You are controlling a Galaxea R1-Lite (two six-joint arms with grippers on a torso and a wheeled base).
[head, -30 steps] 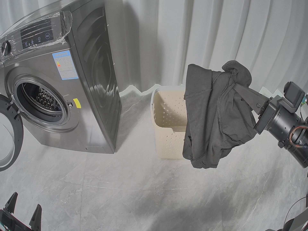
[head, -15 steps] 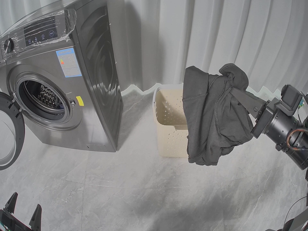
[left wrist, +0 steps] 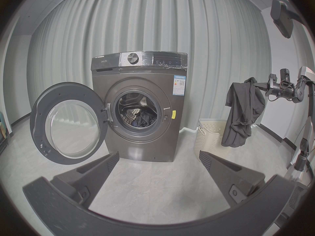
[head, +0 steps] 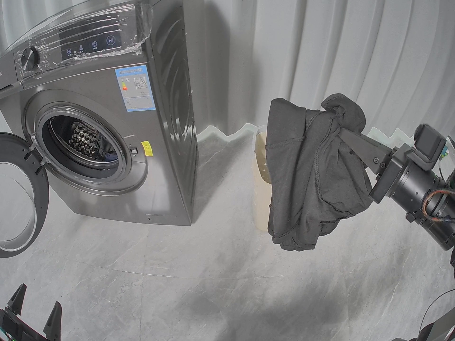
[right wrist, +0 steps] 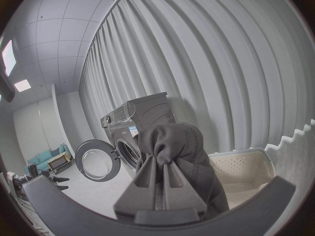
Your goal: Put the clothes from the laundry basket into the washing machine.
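Observation:
A dark grey garment (head: 313, 176) hangs in the air from my right gripper (head: 348, 136), which is shut on its bunched top (right wrist: 170, 145), at the right of the head view. Behind the cloth stands the cream laundry basket (head: 261, 176), mostly hidden; its perforated wall (right wrist: 242, 167) looks empty inside. The grey washing machine (head: 109, 133) is at the left with its round door (head: 19, 195) swung open and dark clothes (left wrist: 142, 118) lying in the drum. My left gripper (head: 33, 309) stays low at the bottom left corner, its fingers (left wrist: 98, 171) spread apart and holding nothing.
White curtains (head: 332, 39) line the back wall. The pale tiled floor (head: 189, 271) spreads between the machine and the basket. The open door juts out to the machine's left.
The whole head view has swung left, so machine and basket sit further right in it. The garment stays hanging from the shut right gripper. The left gripper keeps its place.

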